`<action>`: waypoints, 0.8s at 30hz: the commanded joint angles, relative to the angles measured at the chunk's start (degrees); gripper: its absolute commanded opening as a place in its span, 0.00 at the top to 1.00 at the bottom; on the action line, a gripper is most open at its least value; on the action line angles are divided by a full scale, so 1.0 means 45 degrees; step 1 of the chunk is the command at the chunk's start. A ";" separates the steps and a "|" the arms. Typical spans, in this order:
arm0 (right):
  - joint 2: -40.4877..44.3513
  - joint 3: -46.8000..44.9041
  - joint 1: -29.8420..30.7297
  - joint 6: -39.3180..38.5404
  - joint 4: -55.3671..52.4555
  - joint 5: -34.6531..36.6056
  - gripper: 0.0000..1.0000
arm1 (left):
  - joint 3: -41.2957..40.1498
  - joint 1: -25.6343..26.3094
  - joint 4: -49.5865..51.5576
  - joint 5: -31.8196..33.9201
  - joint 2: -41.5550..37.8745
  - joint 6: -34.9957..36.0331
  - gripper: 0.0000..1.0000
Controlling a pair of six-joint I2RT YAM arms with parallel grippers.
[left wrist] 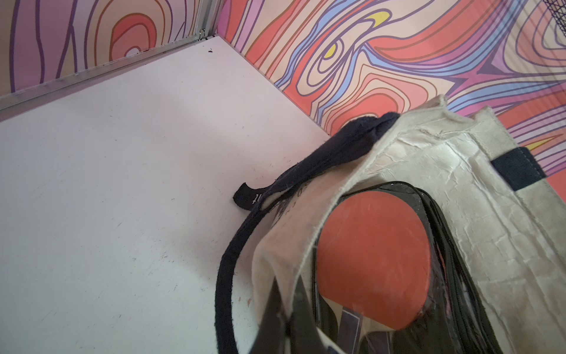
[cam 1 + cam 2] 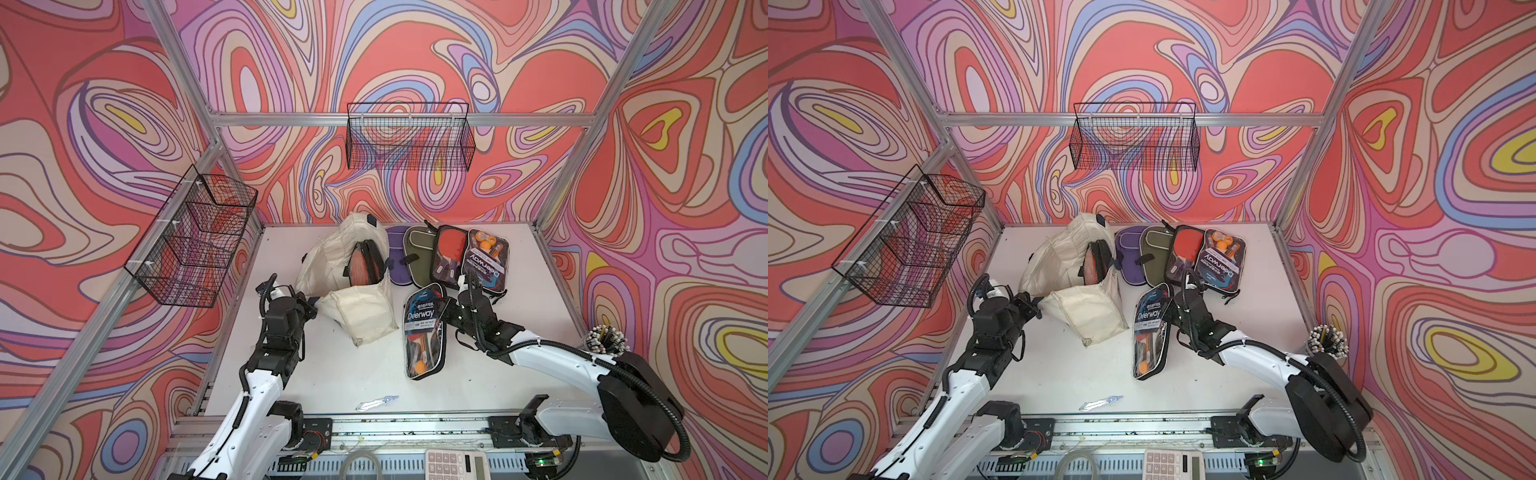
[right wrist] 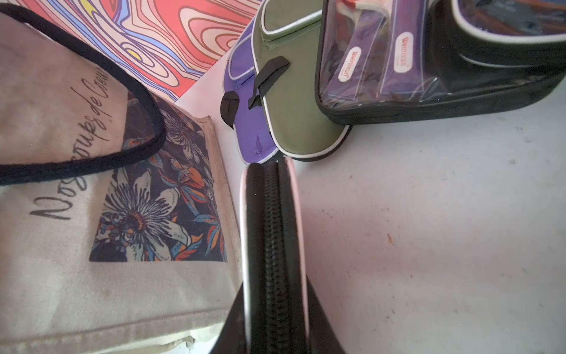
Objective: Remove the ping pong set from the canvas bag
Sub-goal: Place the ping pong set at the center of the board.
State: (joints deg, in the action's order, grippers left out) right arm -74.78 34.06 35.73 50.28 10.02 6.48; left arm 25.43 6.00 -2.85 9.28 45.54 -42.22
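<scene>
"Deerway" stands on the near set (image 2: 424, 328), at 3 o'clock of the table's middle, and upside down on the far set (image 2: 486, 259) at 1 o'clock. "Weinixun" marks two handles (image 3: 347, 66). Script on the bag (image 3: 46, 275) reads "Nos coups de Coeu…".

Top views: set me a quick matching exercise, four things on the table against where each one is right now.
Things
1. canvas bag
2. red paddle set
3. near Deerway set
4. purple cover

Places
a. edge held in the right gripper
b. partly under the green cover
c. rim pinched by the left gripper
d. in the bag's open mouth

Pairs: 1-c, 2-d, 3-a, 4-b
</scene>
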 commanded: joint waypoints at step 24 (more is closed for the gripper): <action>-0.2801 -0.1903 -0.0233 0.0096 0.1983 0.1069 1.00 | 0.0383 -0.0122 0.0202 0.0770 -0.0448 -0.0032 1.00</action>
State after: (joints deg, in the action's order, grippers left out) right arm -83.09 28.86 34.79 54.57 28.93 7.29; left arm 25.43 6.00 -2.72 10.07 44.84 -42.22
